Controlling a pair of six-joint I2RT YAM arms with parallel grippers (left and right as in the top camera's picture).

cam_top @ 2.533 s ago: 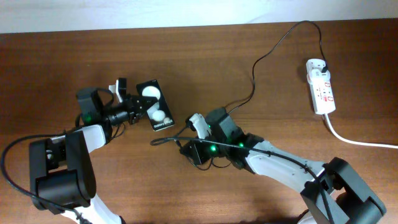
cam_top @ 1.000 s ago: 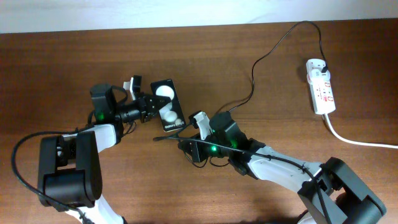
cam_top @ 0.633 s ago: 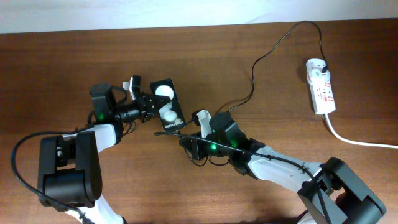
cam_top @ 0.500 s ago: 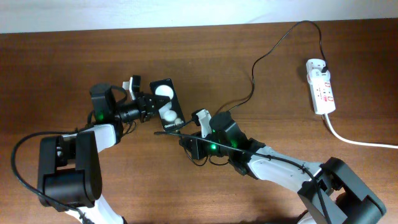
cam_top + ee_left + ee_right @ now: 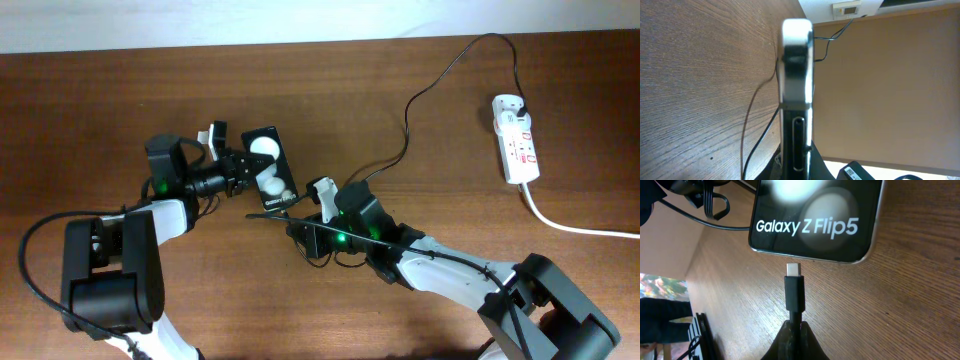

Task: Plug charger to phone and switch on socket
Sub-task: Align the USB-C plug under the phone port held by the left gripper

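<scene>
Over the last two and a half seconds the left gripper (image 5: pixel 240 172) has carried the phone (image 5: pixel 268 170) rightward and slightly farther away. The right gripper (image 5: pixel 795 332) has closed in on it from the near side, and in the last half second hardly anything shifted. The right gripper is clenched on the charger (image 5: pixel 794 292) just behind its connector. The metal tip points at the phone's lettered end and stops just short of it, with a sliver of table (image 5: pixel 900 310) between. The left gripper grasps the phone by its left side, left of the table's centre. The charger's cable runs far and right to the socket (image 5: pixel 516 140) at the far right, whose white cord (image 5: pixel 580 229) trails nearer and right.
</scene>
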